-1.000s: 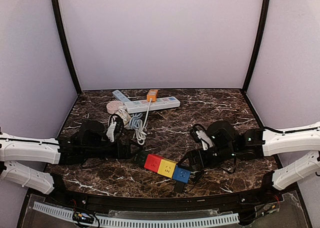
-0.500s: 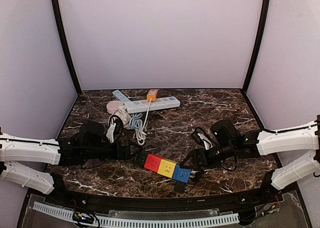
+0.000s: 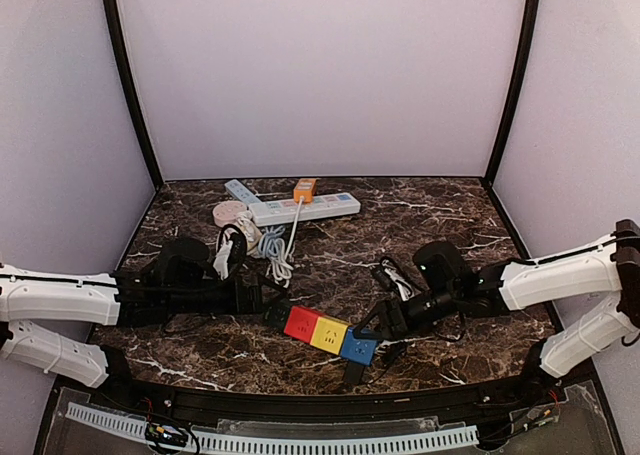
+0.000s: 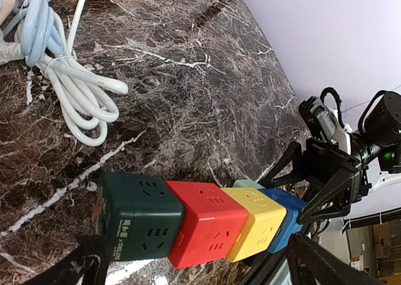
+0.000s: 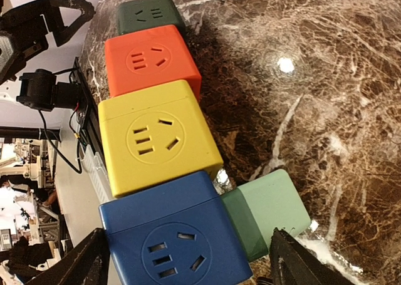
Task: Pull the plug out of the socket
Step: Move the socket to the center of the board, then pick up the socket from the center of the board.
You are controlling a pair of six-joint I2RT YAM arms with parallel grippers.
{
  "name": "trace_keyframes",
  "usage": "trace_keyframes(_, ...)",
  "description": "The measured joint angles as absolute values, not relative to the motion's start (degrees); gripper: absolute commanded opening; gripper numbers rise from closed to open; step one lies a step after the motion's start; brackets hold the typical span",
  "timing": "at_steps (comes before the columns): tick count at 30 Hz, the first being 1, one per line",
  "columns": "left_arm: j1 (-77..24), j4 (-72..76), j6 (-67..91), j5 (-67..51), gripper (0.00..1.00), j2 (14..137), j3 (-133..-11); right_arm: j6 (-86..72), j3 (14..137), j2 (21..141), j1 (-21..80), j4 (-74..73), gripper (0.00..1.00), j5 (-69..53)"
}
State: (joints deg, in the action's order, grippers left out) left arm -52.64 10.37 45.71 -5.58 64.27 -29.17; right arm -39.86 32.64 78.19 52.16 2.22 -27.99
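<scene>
I see left gripper [image 3: 260,301] wide at socket [image 4: 213,222]; right gripper [image 5: 194,260] wide, straddling blue cube [image 5: 175,241], plug [image 5: 272,207].

dark marble table [image 3: 440,215] (lilac walls [image 3: 320,75])

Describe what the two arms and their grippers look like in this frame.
The left arm and right arm have white shells that give way to black near the wrist. Looped black cables sit beside each wrist. The left gripper and right gripper are black, with angular, tapering fingers.
</scene>
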Motion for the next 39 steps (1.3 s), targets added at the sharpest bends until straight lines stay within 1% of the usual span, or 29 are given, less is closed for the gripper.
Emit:
trace_keyframes(5,-52.64,9.67,45.80,-5.76,1.00,64.27,-29.91,-40.32,32.53,79.11,52.18,5.50,0.49,-29.69)
trace_keyframes(8,-52.64,9.65,46.44,-6.46,1.00,64.27,-29.98,-40.75,32.58,78.81,52.16,7.84,0.40,-30.41)
trace_keyframes(14,-52.64,9.74,47.11,-7.99,1.00,64.27,-29.98,-41.30,32.99,76.99,52.21,6.59,0.35,-30.13)
trace_keyframes(15,-52.64,9.74,47.18,-8.10,1.00,64.27,-29.98,-41.34,33.39,76.82,52.45,6.13,0.36,-29.91)
trace_keyframes(19,-52.64,9.82,48.25,-8.14,1.00,64.38,-29.98,-40.53,36.40,76.93,54.39,3.33,0.46,-26.55)
trace_keyframes(23,-52.64,11.18,50.92,-8.16,1.00,65.52,-29.89,-39.13,41.21,77.93,58.57,-0.75,0.69,-20.32)
trace_keyframes(24,-52.64,11.51,51.66,-8.16,1.00,65.91,-29.85,-38.76,42.46,78.04,59.66,-1.87,0.73,-18.28)
trace_keyframes(26,-52.66,12.23,53.52,-8.12,1.00,67.07,-29.69,-38.11,44.07,78.04,60.90,-3.77,0.78,-15.18)
trace_keyframes(29,-52.97,13.56,56.55,-7.79,1.00,69.08,-29.21,-37.12,45.39,78.08,61.60,-5.89,0.82,-11.53)
trace_keyframes(31,-53.63,14.48,59.05,-7.18,1.00,70.57,-29.04,-36.12,46.06,78.41,61.89,-7.44,0.84,-9.41)
trace_keyframes(39,-57.67,20.23,66.74,-3.53,1.00,76.42,-29.06,-35.46,46.54,82.11,64.97,-8.21,0.85,-7.99)
